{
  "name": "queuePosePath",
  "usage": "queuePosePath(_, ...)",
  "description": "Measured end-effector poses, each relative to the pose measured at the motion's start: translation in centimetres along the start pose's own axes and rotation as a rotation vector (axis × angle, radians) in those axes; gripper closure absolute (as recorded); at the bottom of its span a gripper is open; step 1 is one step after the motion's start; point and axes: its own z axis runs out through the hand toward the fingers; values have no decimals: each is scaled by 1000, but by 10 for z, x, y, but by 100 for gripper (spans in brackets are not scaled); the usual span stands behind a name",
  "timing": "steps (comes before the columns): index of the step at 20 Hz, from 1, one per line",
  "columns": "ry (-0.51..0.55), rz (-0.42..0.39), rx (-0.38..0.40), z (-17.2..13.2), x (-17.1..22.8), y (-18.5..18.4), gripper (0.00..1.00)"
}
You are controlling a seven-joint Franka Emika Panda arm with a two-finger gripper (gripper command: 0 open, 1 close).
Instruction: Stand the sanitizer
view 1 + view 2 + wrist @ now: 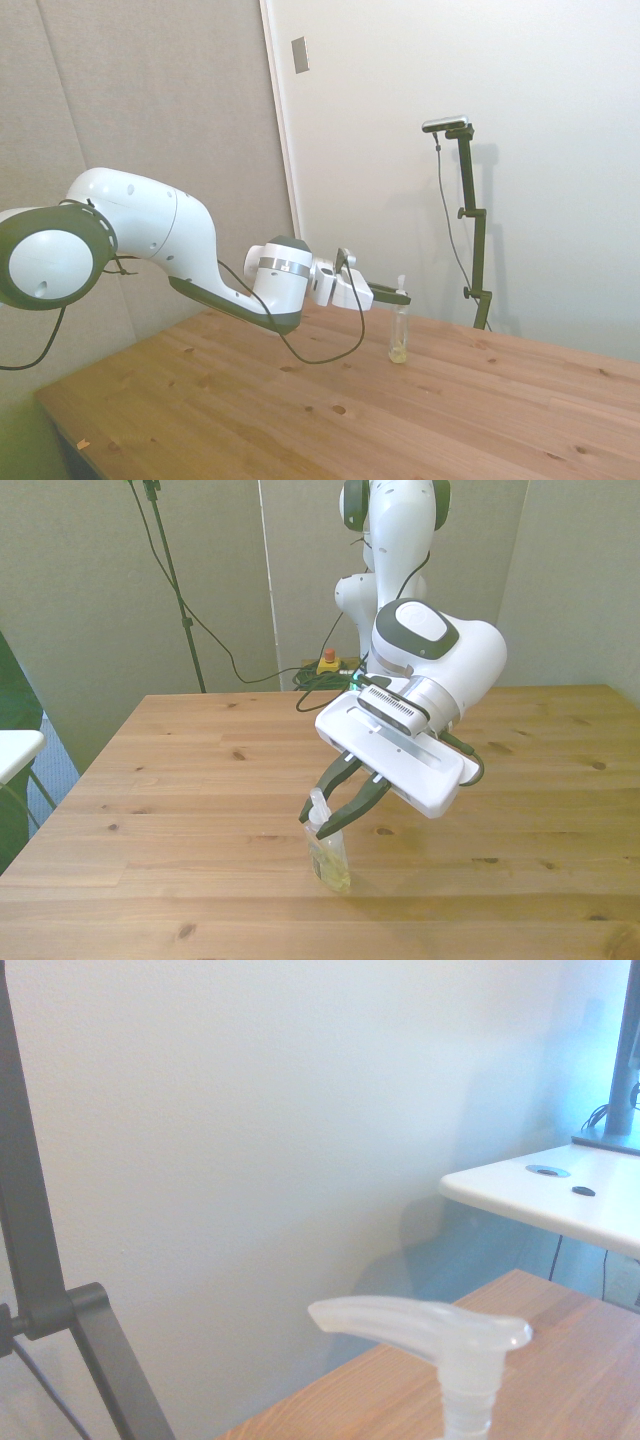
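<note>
The small clear plastic sanitizer bottle with the white pump nozzle (329,858) stands upright on the wooden table (180,780), toward the near edge in the front view and a little to the front view's left of the middle. A little yellowish liquid sits at its bottom. In the wrist view the pump nozzle (430,1328) looks level.

The white arm's gripper (338,805) reaches in almost horizontally, and its dark fingers (362,800) are around the neck under the nozzle. They look slightly spread, but I cannot tell for sure if they press it or are released.

The bottle seems already standing. To finish well, I think the fingers should spread fully and pull straight back without brushing the nozzle, because such a light bottle can tip easily.
</note>
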Motion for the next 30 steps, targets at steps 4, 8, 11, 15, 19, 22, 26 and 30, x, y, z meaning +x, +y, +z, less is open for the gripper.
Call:
queuePosePath(4,-6,-6,-9,1,-4,6,0)
queuePosePath(8,-10,-5,-14,2,-4,8,0)
queuePosePath(11,-17,3,-13,-1,0,5,0)
queuePosePath(15,-92,18,-30,-17,14,-1,0)
queuePosePath(19,-166,13,-49,-37,35,-3,0)
queuePosePath(22,-264,-12,-86,-54,42,5,0)
queuePosePath(26,-417,-89,-152,-84,46,28,0)
queuePosePath(30,-561,-173,-209,-114,46,55,0)
